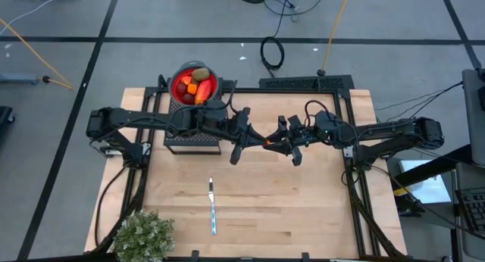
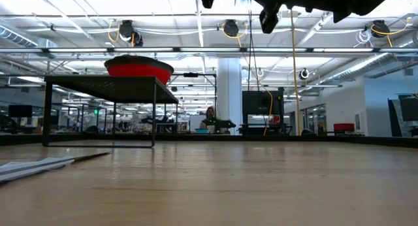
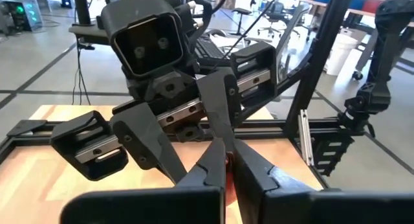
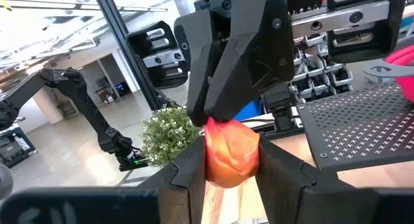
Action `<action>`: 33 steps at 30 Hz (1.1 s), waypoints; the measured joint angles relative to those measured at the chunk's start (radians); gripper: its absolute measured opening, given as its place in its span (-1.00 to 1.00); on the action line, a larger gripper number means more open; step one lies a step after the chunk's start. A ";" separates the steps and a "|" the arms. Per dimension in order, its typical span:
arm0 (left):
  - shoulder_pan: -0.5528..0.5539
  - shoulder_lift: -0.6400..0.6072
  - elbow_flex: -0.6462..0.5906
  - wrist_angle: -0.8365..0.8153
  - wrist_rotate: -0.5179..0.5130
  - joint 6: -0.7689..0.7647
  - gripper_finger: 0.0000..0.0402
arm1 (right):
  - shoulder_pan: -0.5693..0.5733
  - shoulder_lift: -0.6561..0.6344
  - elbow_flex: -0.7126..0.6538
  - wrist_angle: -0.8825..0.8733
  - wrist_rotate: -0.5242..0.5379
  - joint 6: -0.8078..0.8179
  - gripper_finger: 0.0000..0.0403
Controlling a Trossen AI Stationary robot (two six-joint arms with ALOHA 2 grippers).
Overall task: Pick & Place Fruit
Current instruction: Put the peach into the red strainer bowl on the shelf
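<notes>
R gripper point(image 1: 284, 144), dark two-finger, sits mid-air over the light wood-plank table point(image 1: 303, 209), just right of table centre. Its fingers point(image 4: 187, 169) are closed down on an elongated red-orange fruit point(image 4: 231, 153), pinched on both sides. L gripper point(image 1: 244, 138) meets it tip to tip; in the right wrist view its dark fingers come down onto the top of the same fruit. From the left wrist view only a sliver of red shows between the L fingers point(image 3: 259, 172), so can't tell if the L one is truly gripping or only touching.

Rest of the fruit: in a red round bowl point(image 1: 195, 84) w/ grey rim, on a black perforated metal stand point(image 1: 192, 143) at the table's far-left area, behind the L arm. In the bowl: a brown-green oval point(image 1: 200, 73) plus orange and red pieces, not separable. Low view shows the bowl raised well above the tabletop on the stand's thin legs.

Surface: pale planks, black frame rails along the edges. Slim silver-and-teal knife point(image 1: 213, 207) lies flat near the front, towards the front from the grippers, well apart from them. Bushy green plant point(image 1: 143, 236) at the table's front-left corner.

Room: grey floor w/ dark lines, black and yellow cables beyond the table's far edge. Low view: open workshop hall, ceiling lights, white column, desks and monitors, a person far back behind the table, small.
</notes>
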 joint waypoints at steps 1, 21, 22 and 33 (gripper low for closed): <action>0.000 0.000 0.000 -0.001 0.000 0.000 -0.96 | 0.000 0.000 0.000 0.000 0.000 0.000 -0.48; 0.000 0.000 0.000 -0.012 0.014 -0.015 -1.00 | 0.000 -0.001 0.001 -0.018 -0.001 0.016 -0.17; 0.000 0.000 0.000 -0.012 0.014 -0.015 -1.00 | 0.000 -0.001 0.001 -0.023 -0.002 0.027 -0.14; 0.032 -0.054 -0.002 -0.138 -0.077 -0.014 -1.00 | 0.001 -0.001 0.001 -0.212 -0.078 0.061 0.01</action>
